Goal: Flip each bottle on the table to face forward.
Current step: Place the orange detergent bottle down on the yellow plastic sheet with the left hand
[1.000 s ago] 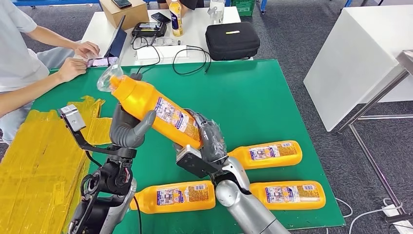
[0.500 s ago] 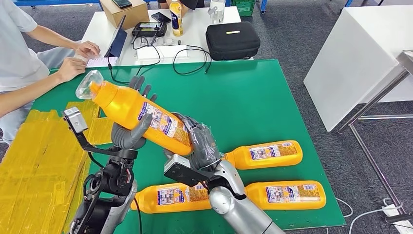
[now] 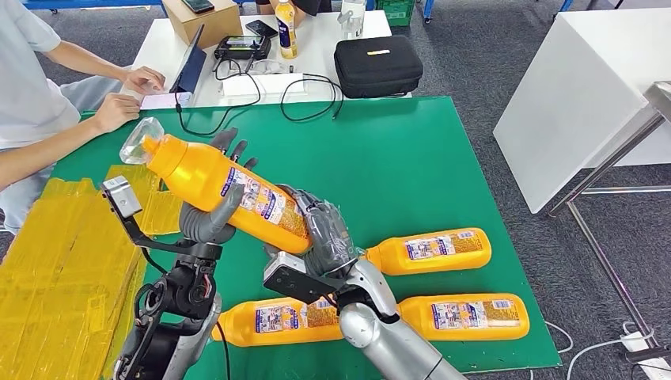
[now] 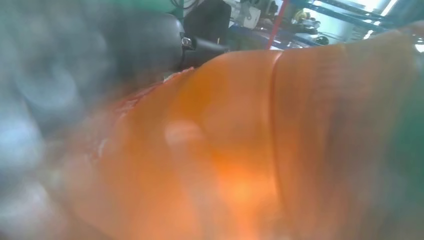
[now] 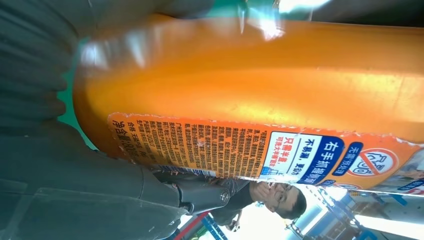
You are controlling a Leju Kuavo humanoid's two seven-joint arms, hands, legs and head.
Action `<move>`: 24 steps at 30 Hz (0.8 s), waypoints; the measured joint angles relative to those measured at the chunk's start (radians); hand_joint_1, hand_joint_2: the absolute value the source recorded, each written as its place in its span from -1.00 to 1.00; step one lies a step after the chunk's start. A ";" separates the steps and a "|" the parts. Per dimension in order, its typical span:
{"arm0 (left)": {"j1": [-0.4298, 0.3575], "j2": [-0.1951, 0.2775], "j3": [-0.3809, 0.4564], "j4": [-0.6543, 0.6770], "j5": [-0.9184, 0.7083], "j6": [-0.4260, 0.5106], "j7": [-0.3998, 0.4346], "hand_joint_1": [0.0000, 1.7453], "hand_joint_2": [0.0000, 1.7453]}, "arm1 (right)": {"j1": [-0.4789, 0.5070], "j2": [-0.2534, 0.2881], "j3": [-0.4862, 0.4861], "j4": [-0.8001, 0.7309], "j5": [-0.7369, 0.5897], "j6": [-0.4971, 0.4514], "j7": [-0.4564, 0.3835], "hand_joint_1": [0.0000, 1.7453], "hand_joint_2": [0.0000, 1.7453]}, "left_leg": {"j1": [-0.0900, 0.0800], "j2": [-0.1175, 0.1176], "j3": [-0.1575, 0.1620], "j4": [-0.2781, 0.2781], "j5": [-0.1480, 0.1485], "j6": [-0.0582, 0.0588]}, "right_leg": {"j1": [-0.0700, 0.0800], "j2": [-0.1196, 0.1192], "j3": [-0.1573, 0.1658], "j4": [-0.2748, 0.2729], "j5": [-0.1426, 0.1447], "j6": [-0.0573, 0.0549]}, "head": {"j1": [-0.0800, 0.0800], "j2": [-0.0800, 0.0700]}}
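Observation:
Both hands hold a large orange bottle (image 3: 214,186) tilted in the air above the green mat (image 3: 411,166), its clear cap (image 3: 139,141) pointing up and to the far left. My left hand (image 3: 210,215) cradles its middle, thumb in front and fingers behind. My right hand (image 3: 323,234) wraps its base. The label faces up. Close up, the bottle is a blurred orange mass (image 4: 240,150) in the left wrist view, and the right wrist view shows the label's small print (image 5: 260,150) beside my right hand (image 5: 45,130). Three more orange bottles lie on the mat: (image 3: 431,249), (image 3: 463,315), (image 3: 273,321).
A person (image 3: 47,103) sits at the far left with hands by a laptop (image 3: 188,71). The white table (image 3: 316,55) behind the mat carries a black case (image 3: 377,65), cables, a box and a small bottle. Yellow tape (image 3: 63,261) covers the left side. A white table (image 3: 585,95) stands to the right.
The held bottle has shifted slightly left with my right hand, its cap end now further left. My right hand slid left along with the base. The bottles lying on the mat stayed put.

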 joint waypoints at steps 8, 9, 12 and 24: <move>0.010 0.000 0.003 -0.001 -0.001 0.012 -0.005 1.00 1.00 | -0.002 0.000 0.005 0.011 -0.002 -0.004 0.002 1.00 1.00 | 0.000 0.000 0.000 0.000 0.000 0.000 | 0.000 0.000 0.000 0.000 0.000 0.000 | 0.000 0.000; 0.010 0.000 0.004 -0.001 -0.001 0.014 -0.006 1.00 1.00 | -0.002 0.000 0.005 0.012 -0.001 -0.008 0.002 1.00 1.00 | 0.000 0.000 0.000 0.000 0.000 0.000 | 0.000 0.000 0.000 0.000 0.000 0.000 | 0.000 0.000; 0.010 0.000 0.007 -0.003 -0.002 0.017 -0.009 1.00 1.00 | 0.001 0.000 0.006 0.010 0.007 -0.027 0.000 1.00 1.00 | 0.000 0.000 0.000 0.000 0.000 0.000 | 0.000 0.000 0.000 0.000 0.000 0.000 | 0.000 0.000; -0.017 0.010 0.014 -0.023 -0.110 0.098 -0.020 1.00 1.00 | 0.068 -0.038 -0.008 -0.123 -0.025 -0.095 -0.060 -1.00 1.00 | 0.000 0.000 0.000 0.000 0.000 0.000 | 0.000 0.000 0.000 0.000 0.000 0.000 | 0.000 0.000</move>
